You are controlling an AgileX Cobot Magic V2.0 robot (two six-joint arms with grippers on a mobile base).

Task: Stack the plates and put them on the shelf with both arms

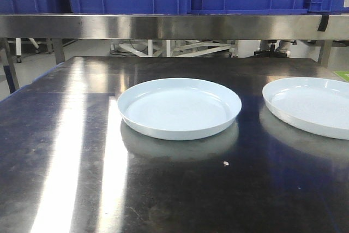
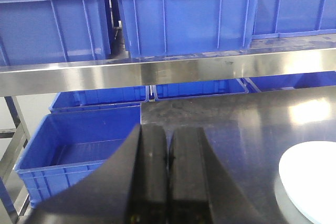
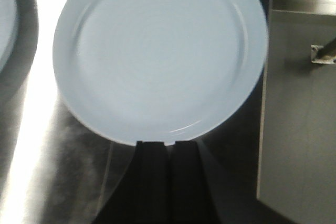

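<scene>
Two pale blue-white plates lie apart on the dark steel table: one in the middle [image 1: 179, 107], the other at the right edge of the front view [image 1: 312, 105]. Neither gripper shows in that view. The right wrist view looks straight down on one plate [image 3: 157, 56]. My right gripper [image 3: 168, 143] is shut, its tips at that plate's near rim and nothing held. A sliver of the other plate [image 3: 4, 19] shows at the left. My left gripper [image 2: 168, 132] is shut and empty over the table's left part, a plate [image 2: 311, 182] off to its right. The shelf rail [image 1: 174, 25] runs across the back.
Big blue crates [image 2: 189, 14] stand on the shelf [image 2: 157, 74], and more crates [image 2: 79, 150] sit low beside the table's left edge. The table's right edge [image 3: 262, 103] lies close to the right plate, with floor beyond it. Bright glare streaks the tabletop [image 1: 82, 151].
</scene>
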